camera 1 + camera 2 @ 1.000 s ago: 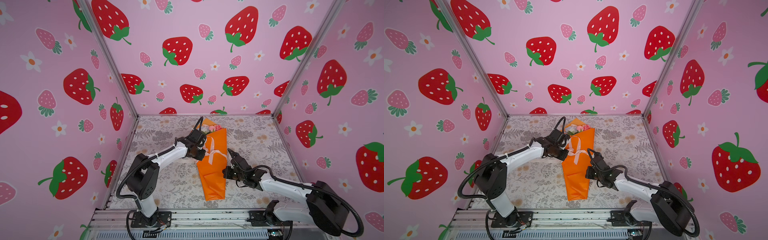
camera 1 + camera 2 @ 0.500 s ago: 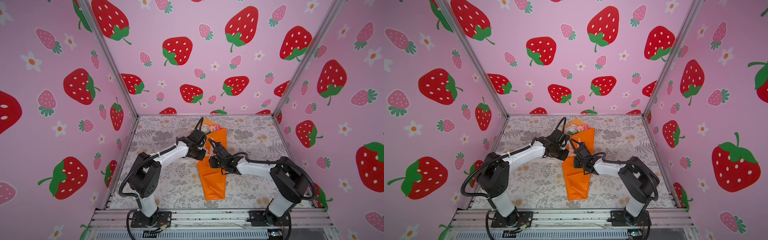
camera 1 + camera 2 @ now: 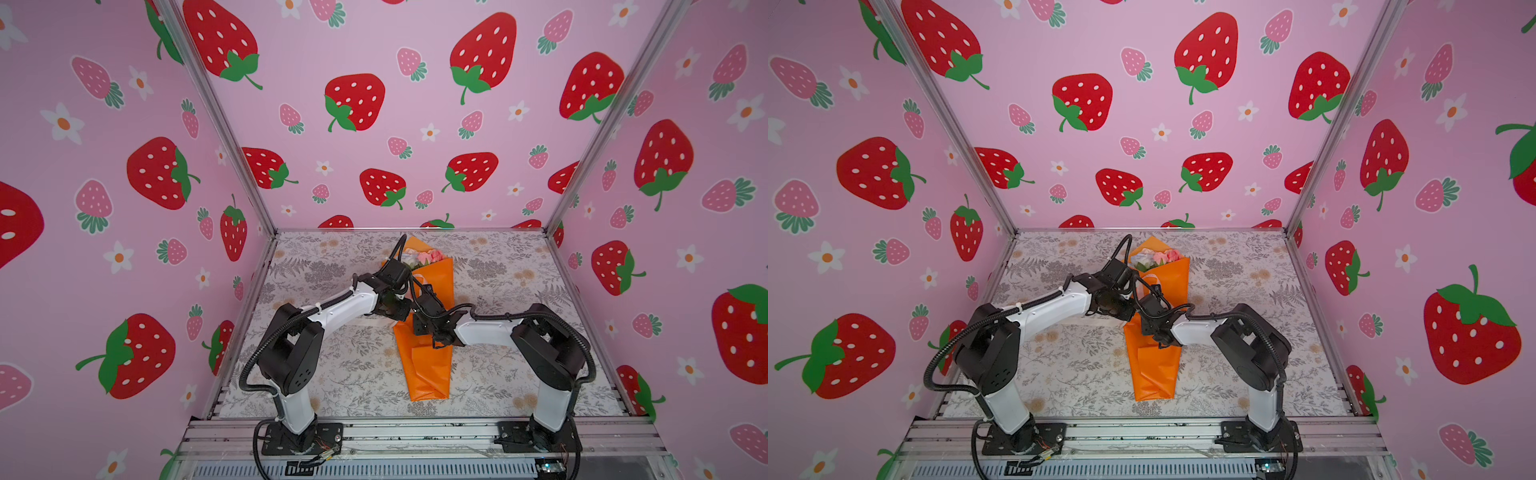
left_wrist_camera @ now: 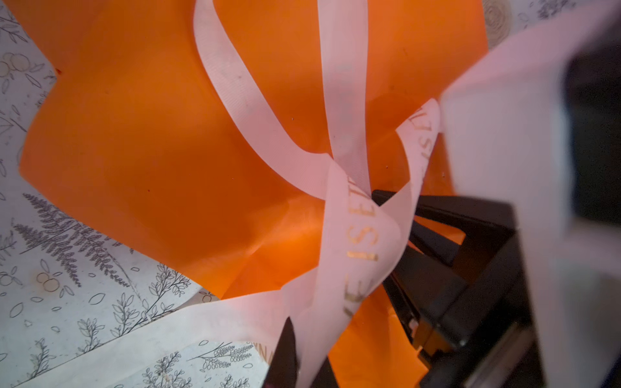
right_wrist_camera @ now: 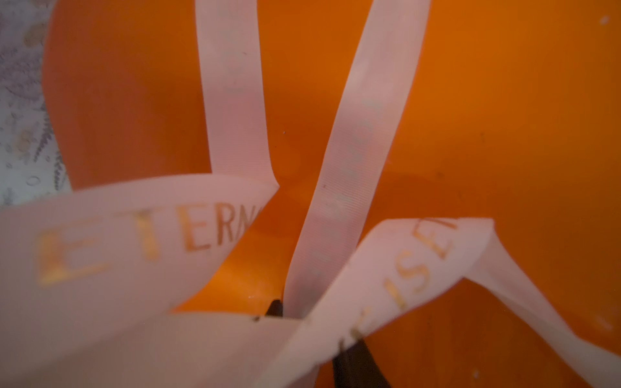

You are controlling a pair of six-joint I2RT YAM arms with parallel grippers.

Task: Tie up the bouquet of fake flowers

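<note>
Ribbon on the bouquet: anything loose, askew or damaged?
The ribbon only crosses loosely over the bouquet. Its strands are slack and lifted, and no tight knot is visible. One tail trails off onto the table. The wrapping is creased at its narrow end. Nothing looks torn or spilled.

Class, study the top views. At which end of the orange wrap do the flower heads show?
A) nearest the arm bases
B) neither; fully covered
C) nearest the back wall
C: the pink and white flowers peek out of the orange wrapping paper at its far end.
</note>
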